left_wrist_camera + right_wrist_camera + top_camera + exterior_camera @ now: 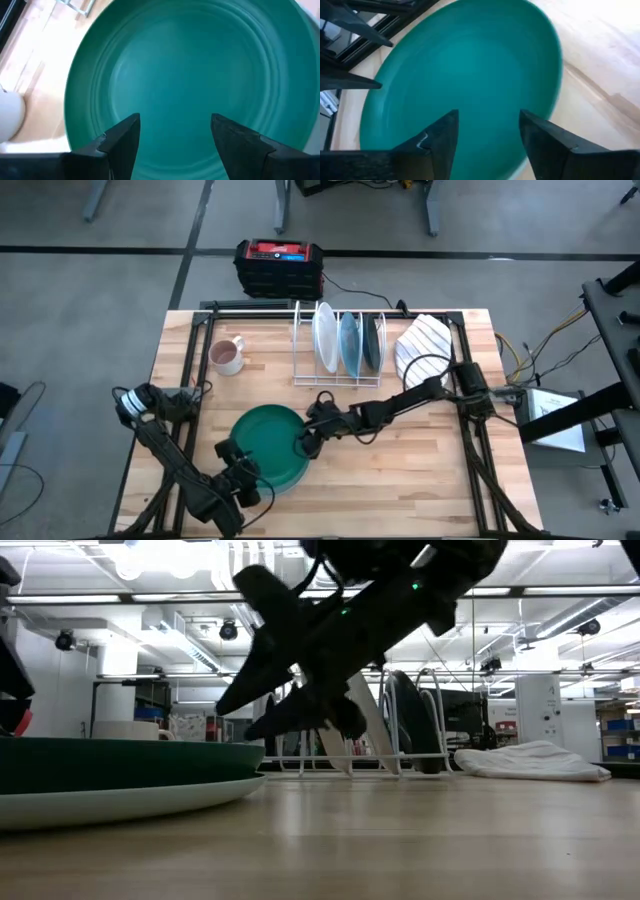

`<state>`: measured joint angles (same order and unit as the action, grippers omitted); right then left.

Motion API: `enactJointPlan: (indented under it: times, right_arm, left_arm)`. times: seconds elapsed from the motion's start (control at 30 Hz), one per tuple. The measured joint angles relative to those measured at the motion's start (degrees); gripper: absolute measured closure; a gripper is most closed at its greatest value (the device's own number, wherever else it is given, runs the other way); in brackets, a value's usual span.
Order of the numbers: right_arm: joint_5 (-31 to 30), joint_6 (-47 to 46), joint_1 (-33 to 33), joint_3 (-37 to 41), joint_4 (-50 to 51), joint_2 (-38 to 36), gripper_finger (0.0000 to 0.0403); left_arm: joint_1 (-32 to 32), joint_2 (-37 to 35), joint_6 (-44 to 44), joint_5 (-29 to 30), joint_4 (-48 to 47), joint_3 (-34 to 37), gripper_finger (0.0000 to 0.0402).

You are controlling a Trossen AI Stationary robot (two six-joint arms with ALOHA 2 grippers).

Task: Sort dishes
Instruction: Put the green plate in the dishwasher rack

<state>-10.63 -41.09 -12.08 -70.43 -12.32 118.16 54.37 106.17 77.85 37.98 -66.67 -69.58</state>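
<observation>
green plate: lies flat on the table's front left part.
right gripper: at the plate's right rim, fingers apart, nothing between them.
left gripper: at the plate's left rim, fingers apart.
rack: three dishes upright.

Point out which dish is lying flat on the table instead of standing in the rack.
The large green plate at the table's front, between the two claws. It lies flat on a paler plate, while the other dishes stand on edge in the wire rack.

teal plate flat, 3 dishes racked
</observation>
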Motion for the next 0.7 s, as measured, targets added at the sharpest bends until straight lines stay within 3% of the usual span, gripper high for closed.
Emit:
enactJointPlan:
  times: [0.33,0.7]
  right_arm:
    - [-2.7,-0.5,0.1,-6.6,10.6,2.5,0.0152]
    - [-6.3,-3.2,0.2,-8.0,22.4,1.2,0.0153]
  left_arm:
    - [4.2,0.9,6.5,1.7,0.3,0.9,0.0169]
    - [6.5,2.1,13.0,2.0,3.9,5.5,0.0169]
